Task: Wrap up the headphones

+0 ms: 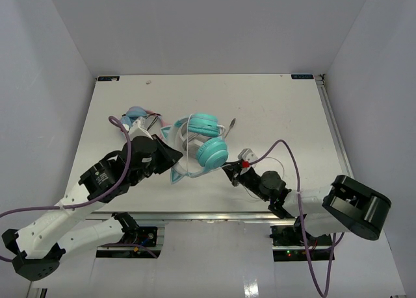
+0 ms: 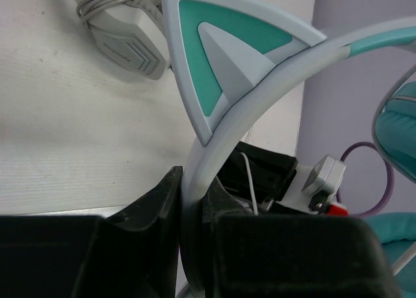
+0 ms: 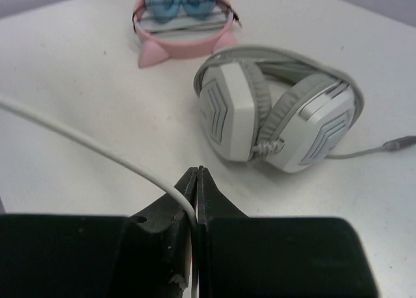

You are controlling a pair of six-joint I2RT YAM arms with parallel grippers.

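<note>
Where headphones (image 1: 212,152) sit, grey headset (image 3: 279,116) beside, pink headset (image 3: 187,49) beyond

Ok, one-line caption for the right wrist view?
Right gripper shut on a thin white cable, grey-white headphones and blue-and-pink headphones lying beyond.

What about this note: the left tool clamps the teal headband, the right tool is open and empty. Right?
Not quite. The right tool is shut on the cable, as the right wrist view shows. The left tool does clamp the headband.
</note>
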